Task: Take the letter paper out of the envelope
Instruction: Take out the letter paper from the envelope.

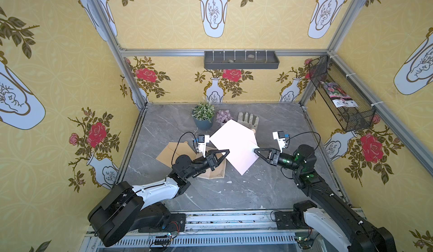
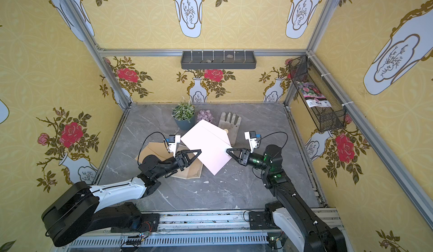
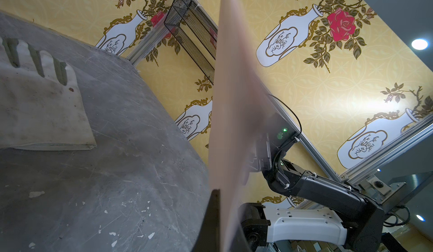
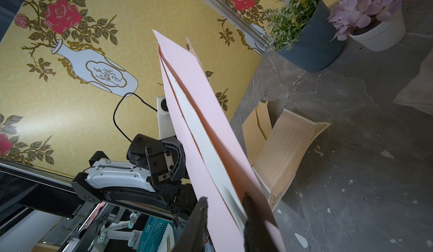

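Note:
A pink envelope (image 1: 232, 145) (image 2: 206, 145) hangs above the grey table, held between my two arms. My left gripper (image 1: 228, 150) (image 3: 225, 197) is shut on its left edge; in the left wrist view the envelope (image 3: 234, 110) runs edge-on away from the jaws. My right gripper (image 1: 255, 150) (image 4: 225, 201) is at the open right edge. One finger is outside the envelope and the other is inside the mouth. The white letter paper (image 4: 210, 150) and a pink panel lie between them, with a narrow gap still showing. Most of the letter paper is inside the envelope.
A tan envelope (image 1: 173, 152) and a lined beige sheet (image 4: 288, 150) lie on the table under my left arm. A potted plant (image 1: 203, 116), a purple flower pot (image 1: 223, 116) and a glove (image 1: 248, 119) stand behind. A wire basket (image 1: 339, 94) hangs on the right wall.

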Controlling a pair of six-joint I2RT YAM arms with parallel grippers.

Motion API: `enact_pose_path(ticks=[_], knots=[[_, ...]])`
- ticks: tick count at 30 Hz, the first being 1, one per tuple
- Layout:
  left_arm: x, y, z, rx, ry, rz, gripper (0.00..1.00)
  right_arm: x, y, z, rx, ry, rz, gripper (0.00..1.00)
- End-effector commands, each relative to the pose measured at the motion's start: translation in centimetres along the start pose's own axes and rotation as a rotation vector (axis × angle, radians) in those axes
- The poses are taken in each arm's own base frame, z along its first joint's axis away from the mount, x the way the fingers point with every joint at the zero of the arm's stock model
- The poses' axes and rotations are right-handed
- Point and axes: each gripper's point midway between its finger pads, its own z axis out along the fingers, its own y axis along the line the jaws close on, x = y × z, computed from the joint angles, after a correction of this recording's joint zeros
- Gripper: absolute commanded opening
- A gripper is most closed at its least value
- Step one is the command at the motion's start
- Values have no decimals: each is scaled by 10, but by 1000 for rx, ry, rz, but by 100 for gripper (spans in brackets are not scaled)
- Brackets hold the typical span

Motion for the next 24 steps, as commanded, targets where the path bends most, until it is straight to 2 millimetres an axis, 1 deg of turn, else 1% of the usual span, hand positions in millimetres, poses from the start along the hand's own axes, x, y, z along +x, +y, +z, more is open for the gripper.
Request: enact_pose_path(ticks=[1, 3, 6, 8, 13, 16, 20, 24], knots=[[-5, -11, 1, 46, -12, 15, 0, -7, 14, 0, -55, -27, -52, 14], [-5, -10, 1, 45, -11, 14, 0, -8, 15, 0, -68, -36, -55, 0], [-4, -8, 1, 37, -13, 6, 0, -10, 19, -1, -86, -48, -63, 0], [-4, -5, 0, 25, -21, 0, 5, -11, 21, -3, -88, -62, -74, 0], [-2, 0, -5, 6, -29, -7, 10, -18, 26, -9, -40, -90, -108, 0], [0, 2, -8, -3, -31, -9, 10, -23, 32, -16, -18, -118, -131, 0], [1, 3, -10, -6, -30, -7, 3, -30, 39, -23, 4, -151, -157, 0], [1, 1, -11, -5, -34, -4, 3, -33, 42, -28, 37, -157, -179, 0]])
